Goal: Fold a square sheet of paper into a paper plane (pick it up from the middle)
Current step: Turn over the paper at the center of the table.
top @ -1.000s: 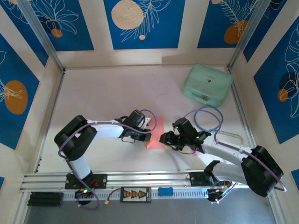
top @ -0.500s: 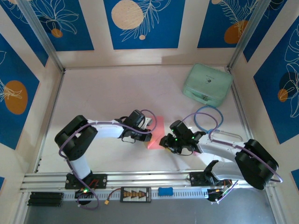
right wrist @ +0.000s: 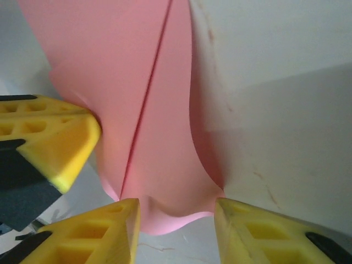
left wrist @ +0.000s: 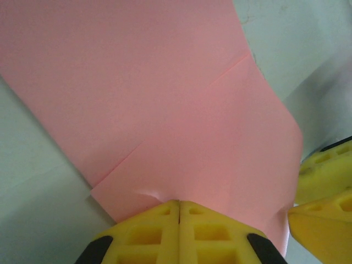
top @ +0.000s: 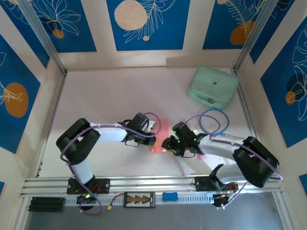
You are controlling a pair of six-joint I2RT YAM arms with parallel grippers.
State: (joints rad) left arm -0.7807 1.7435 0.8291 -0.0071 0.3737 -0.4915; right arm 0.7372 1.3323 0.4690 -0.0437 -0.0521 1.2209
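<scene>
Currently the left pincer point(left wrist: 179, 213) is pressed together, its yellow pads meeting along a thin seam and nipping the near edge of the square sheet of paper point(left wrist: 165, 110). Small pucker in the paper just left of the pinch. Sheet is salmon-pink, matte, part-folded: one flap lies over the layer beneath, and its edge runs as a diagonal line up and to the right.

Right pincer point(right wrist: 176, 208) is spread, fingers well apart. The sheet's edge sits between them, bowed into a soft curl whose sides reach toward both fingers; whether they touch, cannot tell. A straight crease runs away from this pincer up the sheet. Both left-pincer fingers enter from the left of this view, against the sheet's side. In the left wrist view the right pincer's yellow fingers show at the right margin, just beside the sheet's corner.

From above, both pincers meet at the sheet near the middle of the tabletop point(top: 110, 100), left arm reaching in from the left, right arm from the right. A pink strip of the sheet shows between them. Mint-green case point(top: 213, 86) sits well apart, toward the far right corner.
</scene>
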